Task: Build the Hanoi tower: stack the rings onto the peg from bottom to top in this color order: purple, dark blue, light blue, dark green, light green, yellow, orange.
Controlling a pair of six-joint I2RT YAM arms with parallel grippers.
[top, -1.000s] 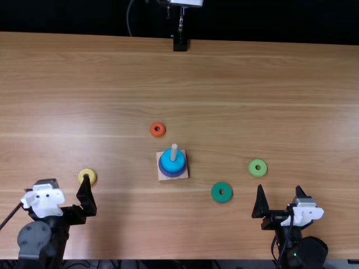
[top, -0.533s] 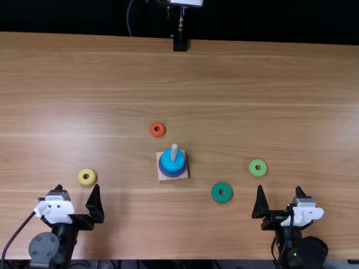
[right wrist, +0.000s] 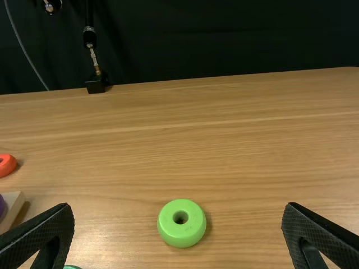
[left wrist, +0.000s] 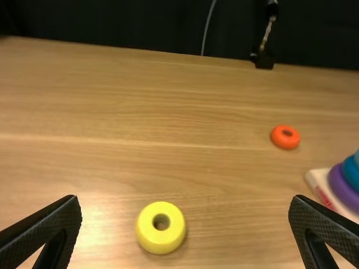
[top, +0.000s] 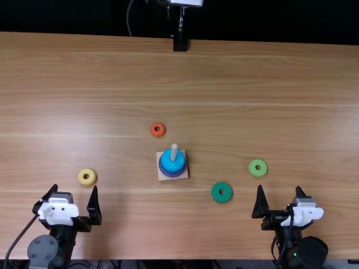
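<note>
On the square base (top: 162, 177), the peg (top: 174, 152) carries the purple ring (left wrist: 337, 186) lowest, then dark blue (left wrist: 351, 172), with the light blue ring (top: 171, 164) on top. Left gripper (top: 75, 188) is open near the table's front edge, just short of the yellow ring (top: 87, 177). Yellow ring (left wrist: 161, 228) lies between the open fingers of the left gripper (left wrist: 184, 199) as seen from its wrist, not touched. Right gripper (top: 279, 188) stands open, front right; the right gripper (right wrist: 178, 206) faces the light green ring (right wrist: 182, 223).
The dark green ring (top: 221, 192) lies flat right of the base and nearer the front. Behind the base, slightly left, is the orange ring (top: 157, 129). A black stand (top: 180, 43) is at the table's far edge.
The left gripper has drawn back from over the yellow ring, which now shows whole from above. The right arm, the rings and the base have kept their places.
</note>
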